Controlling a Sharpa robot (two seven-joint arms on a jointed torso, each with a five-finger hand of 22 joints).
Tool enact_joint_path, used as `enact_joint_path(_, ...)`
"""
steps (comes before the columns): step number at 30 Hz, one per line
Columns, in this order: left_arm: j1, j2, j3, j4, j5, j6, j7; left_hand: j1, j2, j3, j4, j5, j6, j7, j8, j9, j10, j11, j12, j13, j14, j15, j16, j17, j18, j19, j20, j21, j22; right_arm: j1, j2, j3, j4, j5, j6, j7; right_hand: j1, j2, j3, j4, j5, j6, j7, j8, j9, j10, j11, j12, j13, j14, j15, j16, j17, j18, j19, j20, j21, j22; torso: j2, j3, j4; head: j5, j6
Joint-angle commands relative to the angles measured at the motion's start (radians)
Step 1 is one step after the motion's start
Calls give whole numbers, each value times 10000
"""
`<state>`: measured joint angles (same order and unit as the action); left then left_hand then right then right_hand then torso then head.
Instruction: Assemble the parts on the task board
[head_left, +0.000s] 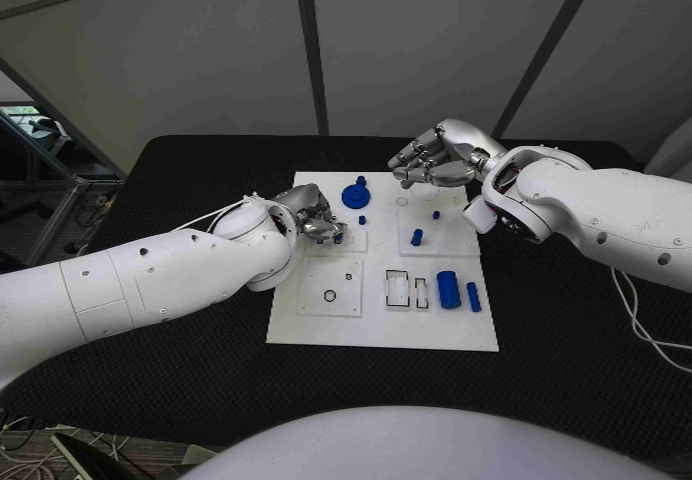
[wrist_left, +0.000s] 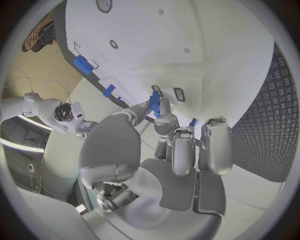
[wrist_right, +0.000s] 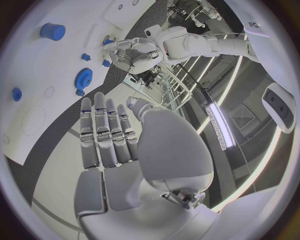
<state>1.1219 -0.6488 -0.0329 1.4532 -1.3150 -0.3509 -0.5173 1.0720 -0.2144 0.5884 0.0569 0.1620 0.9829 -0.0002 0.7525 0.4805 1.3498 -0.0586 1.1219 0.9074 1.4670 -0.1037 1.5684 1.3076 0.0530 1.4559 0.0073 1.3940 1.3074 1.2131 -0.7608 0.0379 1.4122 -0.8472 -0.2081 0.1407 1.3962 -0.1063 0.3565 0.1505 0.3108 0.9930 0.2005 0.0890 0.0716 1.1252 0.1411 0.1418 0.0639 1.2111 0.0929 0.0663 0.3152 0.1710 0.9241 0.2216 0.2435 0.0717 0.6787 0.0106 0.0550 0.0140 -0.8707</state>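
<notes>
- A white task board (head_left: 382, 335) lies in the middle of a black table (head_left: 173, 380), with small blue parts on it.
- The left hand (head_left: 307, 216) is over the board's left half, at its upper-left plate.
- In the left wrist view, this hand (wrist_left: 172, 145) pinches a small blue peg (wrist_left: 154, 101) between thumb and a fingertip, holding it above the board beside two small rectangular slots.
- The right hand (head_left: 437, 155) hovers above the board's far edge, fingers curled loosely inward, holding nothing.
- In the right wrist view its fingers (wrist_right: 106, 132) lie side by side, nearly straight, apart from every part.
- A blue gear (head_left: 356, 194) lies on the board between the two hands, nearer the left hand.
- A short blue pin (head_left: 417, 237) stands on the upper-right plate, below the right hand.
- A blue cylinder (head_left: 449, 289) and a thinner blue rod (head_left: 473, 296) lie side by side near the board's right edge, well apart from both hands.
</notes>
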Motion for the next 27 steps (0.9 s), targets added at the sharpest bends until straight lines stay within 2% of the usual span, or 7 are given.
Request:
enact_joint_path(1,-59,-19,-54,-13,58,385,-134,-80,-3,-71,27,-27,47,-5,2,0,-27,-52,13,11,1007,-60,-54,2530,-30,33,-23,-57,1065,14,7,6,-4,-4,-17,116,-50,70,71,-10,25,-18,83,-64,13,-44,12,14,-5,-82,9,-11,-9,131,32,41,-22,-10,3,1,1,5,-4)
enact_joint_path(27,-61,-145,-54,108,108,462,-124,-312,-15,-404,332,-9,86,-3,-10,-25,-31,-49,28,31,1007,-58,-55,2528,-30,37,-24,-76,1077,11,17,6,-11,-4,-12,122,-49,69,80,-18,35,-18,83,-64,14,-47,11,16,-5,-84,10,-10,-14,132,40,40,-36,-14,5,4,-1,19,-8)
